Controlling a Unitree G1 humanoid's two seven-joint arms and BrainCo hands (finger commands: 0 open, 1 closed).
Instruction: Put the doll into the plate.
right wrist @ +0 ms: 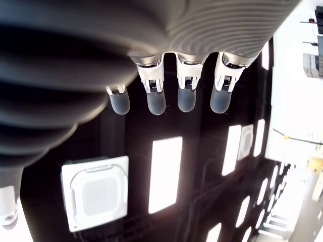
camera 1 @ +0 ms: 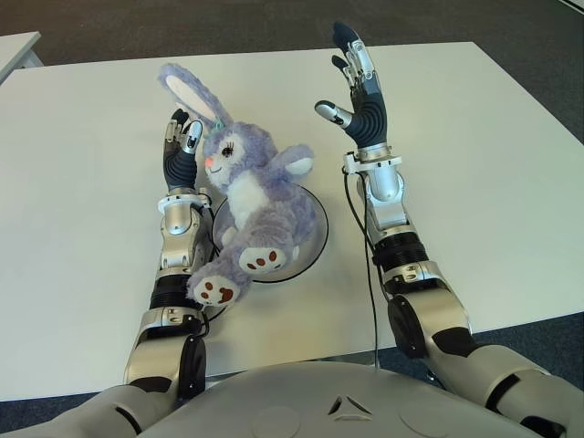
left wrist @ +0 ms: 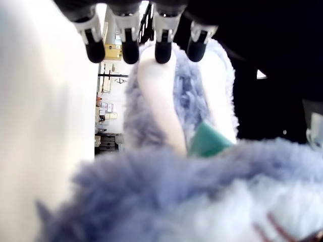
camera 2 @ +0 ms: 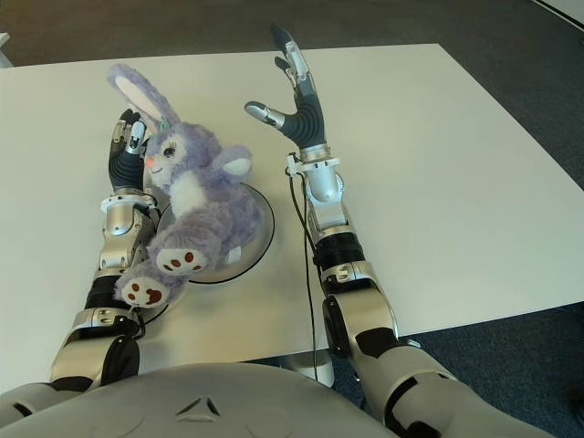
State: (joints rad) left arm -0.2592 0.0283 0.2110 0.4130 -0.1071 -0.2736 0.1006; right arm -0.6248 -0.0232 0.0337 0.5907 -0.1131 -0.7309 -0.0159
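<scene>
A purple plush bunny doll (camera 1: 251, 196) lies on its back across the round dark-rimmed plate (camera 1: 316, 239), its feet hanging over the plate's near rim toward me. My left hand (camera 1: 182, 137) stands upright on the doll's left side, fingers straight and open, with the bunny's head leaning against it. In the left wrist view the fingertips (left wrist: 126, 50) point past the long ear (left wrist: 161, 106) and grasp nothing. My right hand (camera 1: 352, 84) is raised to the right of the doll, apart from it, with fingers spread and the palm empty.
The white table (camera 1: 82, 228) stretches wide on both sides of the plate. A black cable (camera 1: 370, 274) runs along my right forearm to the table's near edge. A corner of another table (camera 1: 14, 46) shows at far left, with dark floor beyond.
</scene>
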